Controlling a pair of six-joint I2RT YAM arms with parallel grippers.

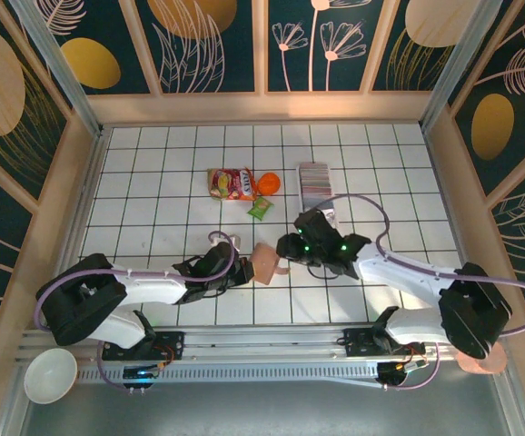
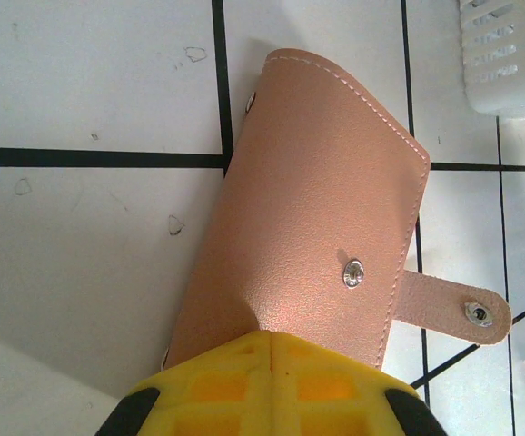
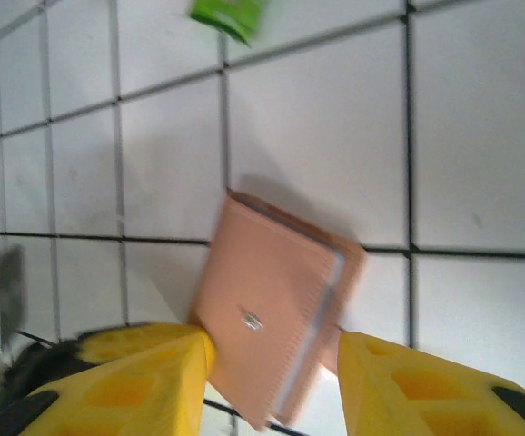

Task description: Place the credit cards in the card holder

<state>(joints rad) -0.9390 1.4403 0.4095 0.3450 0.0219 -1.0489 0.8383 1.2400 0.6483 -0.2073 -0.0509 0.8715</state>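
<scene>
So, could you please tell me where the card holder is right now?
In the top view the card holder sits at the front centre of the table, between the left pincer and the right pincer.

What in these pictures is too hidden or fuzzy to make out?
Pockets of the card holder: left wrist view, its folded cover hides them.
Near end of the card holder: left wrist view, under the left gripper.
Number of credit cards: top view, too small to count.
Print on the green packet: right wrist view, blurred and cut off by the top edge.
</scene>
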